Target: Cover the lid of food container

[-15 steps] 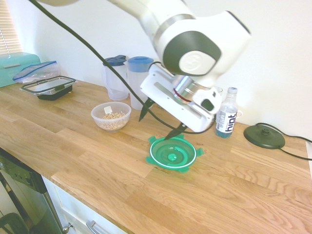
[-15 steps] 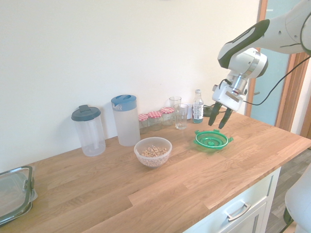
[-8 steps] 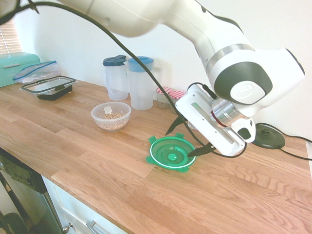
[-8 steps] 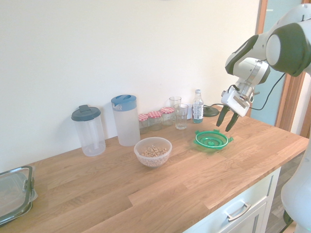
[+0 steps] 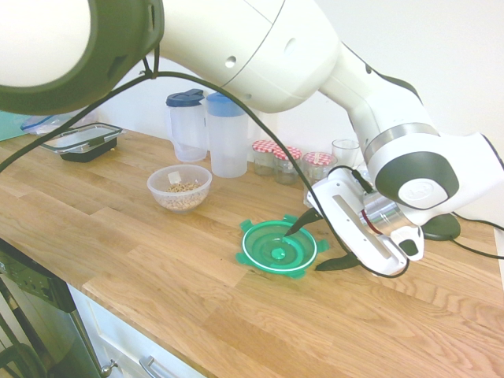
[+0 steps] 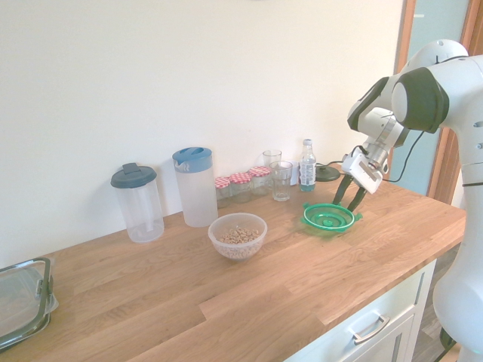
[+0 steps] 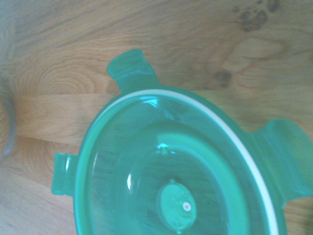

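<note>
The green round lid (image 5: 279, 249) lies on the wooden counter with its inner side and white ring up, and it also fills the wrist view (image 7: 171, 181). My gripper (image 5: 305, 250) hangs open and tilted low at the lid's right rim. One finger points over the lid's inside and the other stands outside the rim. Nothing is held. The food container (image 5: 179, 187), a clear round bowl with brownish grains, stands uncovered to the lid's left. In the second exterior view the gripper (image 6: 345, 204) is at the far edge of the lid (image 6: 328, 217), right of the food container (image 6: 238, 235).
Two tall blue-topped pitchers (image 5: 227, 134) stand behind the bowl, with red-lidded jars (image 5: 285, 161) and a glass (image 5: 345, 153) beside them. A black-rimmed rectangular container (image 5: 79, 142) sits far left. A water bottle (image 6: 307, 166) stands by the wall. The counter's front edge runs close by.
My gripper has swung from above the lid's back edge round to its right rim and come lower. It has stayed open. The lid and the bowl have not moved.
</note>
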Action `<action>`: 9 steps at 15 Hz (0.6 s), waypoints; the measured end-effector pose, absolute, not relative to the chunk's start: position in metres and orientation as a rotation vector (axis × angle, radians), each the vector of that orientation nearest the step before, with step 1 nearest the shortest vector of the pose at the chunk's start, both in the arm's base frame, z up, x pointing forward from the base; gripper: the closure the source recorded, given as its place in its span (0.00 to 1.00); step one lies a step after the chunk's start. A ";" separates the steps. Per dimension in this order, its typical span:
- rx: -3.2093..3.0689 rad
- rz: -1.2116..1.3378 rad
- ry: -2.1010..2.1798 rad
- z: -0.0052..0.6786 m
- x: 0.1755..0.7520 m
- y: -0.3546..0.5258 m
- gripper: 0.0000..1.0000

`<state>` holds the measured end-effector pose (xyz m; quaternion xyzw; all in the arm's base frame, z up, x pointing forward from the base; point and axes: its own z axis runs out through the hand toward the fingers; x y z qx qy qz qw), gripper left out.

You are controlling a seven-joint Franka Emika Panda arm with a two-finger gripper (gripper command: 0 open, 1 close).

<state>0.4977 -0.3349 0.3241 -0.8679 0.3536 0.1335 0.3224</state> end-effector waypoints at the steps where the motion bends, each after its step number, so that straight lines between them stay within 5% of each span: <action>1: -2.273 0.362 0.915 0.323 0.500 -0.330 0.00; 3: -2.257 0.386 0.898 0.321 0.502 -0.323 0.00; 4: -2.250 0.394 0.894 0.319 0.503 -0.320 1.00; 9: -2.228 0.427 0.891 0.310 0.506 -0.313 1.00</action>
